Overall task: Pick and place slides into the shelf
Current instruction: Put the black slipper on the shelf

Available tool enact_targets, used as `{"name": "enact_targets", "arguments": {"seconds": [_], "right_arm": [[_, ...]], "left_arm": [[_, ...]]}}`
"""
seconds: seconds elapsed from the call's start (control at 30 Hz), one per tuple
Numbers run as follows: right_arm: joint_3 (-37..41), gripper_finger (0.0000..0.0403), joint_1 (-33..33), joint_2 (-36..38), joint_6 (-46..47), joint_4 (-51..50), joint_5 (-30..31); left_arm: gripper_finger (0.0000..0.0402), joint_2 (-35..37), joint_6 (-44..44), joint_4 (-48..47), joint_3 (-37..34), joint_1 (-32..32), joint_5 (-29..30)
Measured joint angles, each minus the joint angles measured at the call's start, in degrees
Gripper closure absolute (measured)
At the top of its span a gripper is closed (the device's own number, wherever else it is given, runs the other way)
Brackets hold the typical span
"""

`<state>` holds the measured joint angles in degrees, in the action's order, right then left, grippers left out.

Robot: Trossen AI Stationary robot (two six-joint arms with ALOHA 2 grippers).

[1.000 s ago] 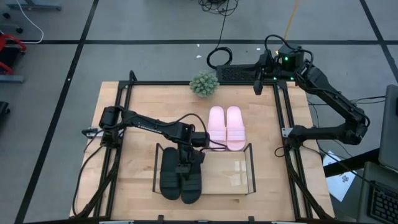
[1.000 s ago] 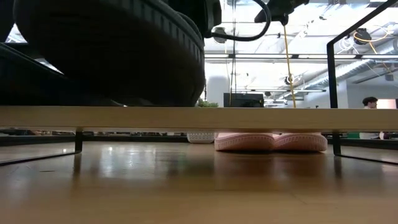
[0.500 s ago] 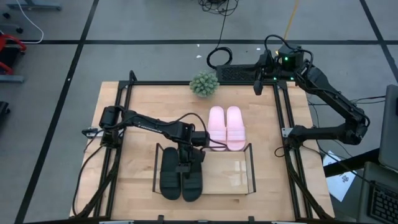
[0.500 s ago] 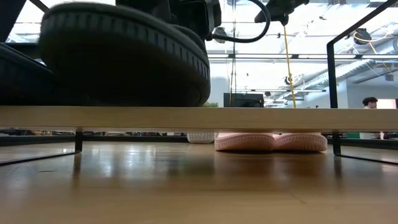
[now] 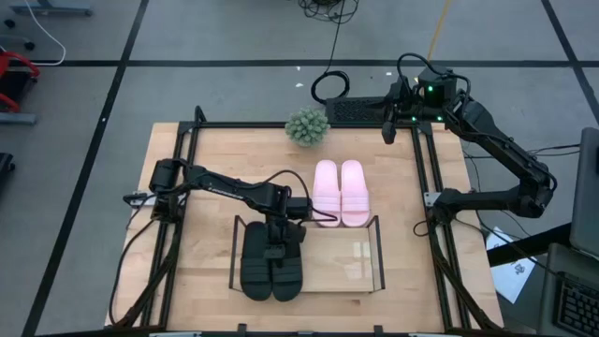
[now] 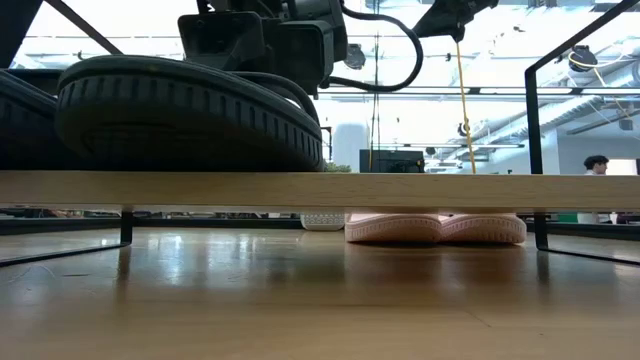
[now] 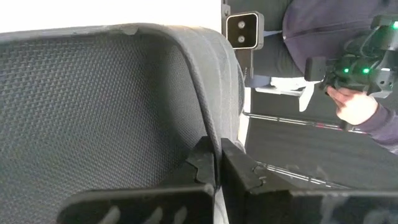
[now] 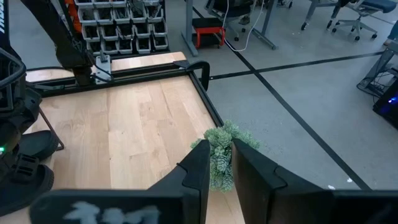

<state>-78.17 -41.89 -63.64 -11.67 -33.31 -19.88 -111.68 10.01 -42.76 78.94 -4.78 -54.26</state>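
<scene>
Left gripper over the shelf, at the shelf's 9 o'clock end, fingers pinched nearly closed on the edge of a black slide; in the left wrist view the two fingertips clamp the strap rim. That slide sits on the shelf top touching the second black slide at its 9 o'clock side; low view shows both soles resting on the shelf board. Pink pair side by side on the table, just at 12 o'clock of the shelf. Plant at 12 o'clock of the pinks. Right gripper parked off the table's 1 o'clock corner, fingers almost together, holding nothing.
</scene>
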Motion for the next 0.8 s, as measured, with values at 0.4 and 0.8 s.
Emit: {"name": "enact_targets", "arguments": {"seconds": [0.4, 0.8], "right_arm": [[0.0, 0.0346, 0.0, 0.0, -0.14, 0.0, 0.0], [0.0, 0.0346, 0.17, 0.0, -0.14, 0.02, -3.61]], "left_arm": [[0.0387, 0.0, 0.55, -0.18, -0.09, 0.66, 0.39], [0.0329, 0.0, 1.7, -0.29, -0.11, 0.68, 0.94]]}}
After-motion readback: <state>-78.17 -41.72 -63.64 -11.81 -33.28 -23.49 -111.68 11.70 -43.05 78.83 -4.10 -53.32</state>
